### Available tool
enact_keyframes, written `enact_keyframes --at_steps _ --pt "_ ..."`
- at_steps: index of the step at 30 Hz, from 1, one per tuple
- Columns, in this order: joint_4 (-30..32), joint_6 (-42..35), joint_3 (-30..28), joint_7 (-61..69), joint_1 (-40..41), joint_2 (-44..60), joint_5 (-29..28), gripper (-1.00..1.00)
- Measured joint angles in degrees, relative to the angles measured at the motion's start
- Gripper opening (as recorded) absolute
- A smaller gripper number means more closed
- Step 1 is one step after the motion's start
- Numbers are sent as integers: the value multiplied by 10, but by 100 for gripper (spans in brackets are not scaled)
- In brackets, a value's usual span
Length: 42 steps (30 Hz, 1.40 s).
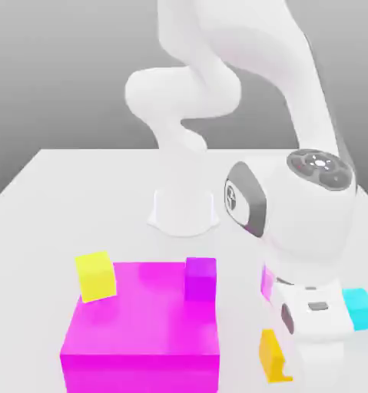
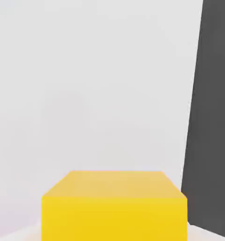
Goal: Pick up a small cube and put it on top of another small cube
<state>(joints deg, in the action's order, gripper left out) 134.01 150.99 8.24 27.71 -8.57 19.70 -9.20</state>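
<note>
Orange-yellow cube at the hand; grasp unconfirmed

Orange-yellow cube (image 1: 275, 358) sat low beside the arm's hand in the exterior view, and close under the hand camera (image 2: 114, 204). Gripper state: could not tell, fingers hidden behind the wrist body. Cyan cube (image 1: 361, 307) stood just beside the hand, toward the exterior view's right. Risk, as judged: a lift or swing from here could knock the cyan cube off its spot on the tabletop (image 1: 79, 192), the two being so near.

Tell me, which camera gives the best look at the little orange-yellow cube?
The hand view: the orange-yellow cube sits close and unobstructed there, top and front faces plain. In the exterior view the same cube is partly hidden behind the robot's white hand, near the picture's lower edge.
</note>
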Motion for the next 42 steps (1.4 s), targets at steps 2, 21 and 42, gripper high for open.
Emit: enact_keyframes --at_steps 2,21,42 --pt "4 -4 -1 -16 -13 -2 -10 -100" --pt "52 -30 22 -135 -106 -59 -49 -100" --pt "105 34 82 -171 -162 -91 26 -100"
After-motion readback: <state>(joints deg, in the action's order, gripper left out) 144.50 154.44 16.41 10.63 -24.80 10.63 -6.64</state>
